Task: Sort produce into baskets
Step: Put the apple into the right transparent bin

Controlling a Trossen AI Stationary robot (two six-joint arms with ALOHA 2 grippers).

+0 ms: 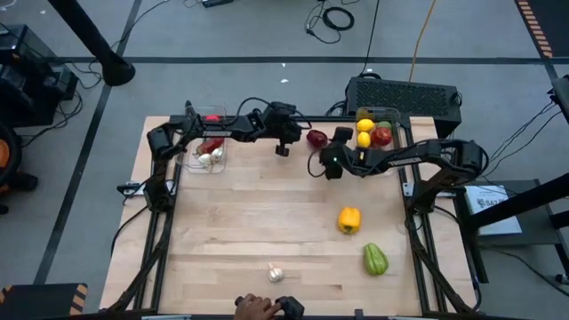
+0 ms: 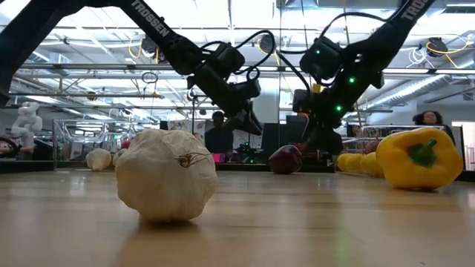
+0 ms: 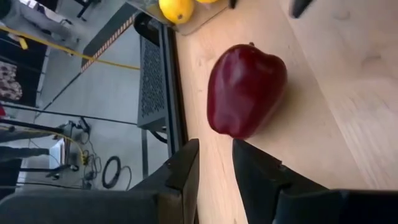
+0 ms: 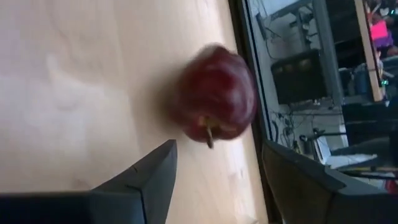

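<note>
A dark red apple (image 1: 317, 139) rests on the table near its far edge, between my two grippers. My left gripper (image 3: 214, 163) is just left of it with its fingers a little apart and nothing between them. My right gripper (image 4: 217, 177) hovers just near and right of the apple (image 4: 214, 93), partly open and touching nothing. The left clear basket (image 1: 206, 153) holds garlic and red pieces. Lemons and a red apple lie in the right basket (image 1: 374, 131). A yellow pepper (image 1: 349, 220), a green pepper (image 1: 375, 260) and a garlic bulb (image 1: 276, 274) lie on the table.
A black box with cables (image 1: 404, 93) stands behind the right basket. A person's hand (image 1: 258, 307) shows at the table's near edge. Bare wood lies across the table's middle and left.
</note>
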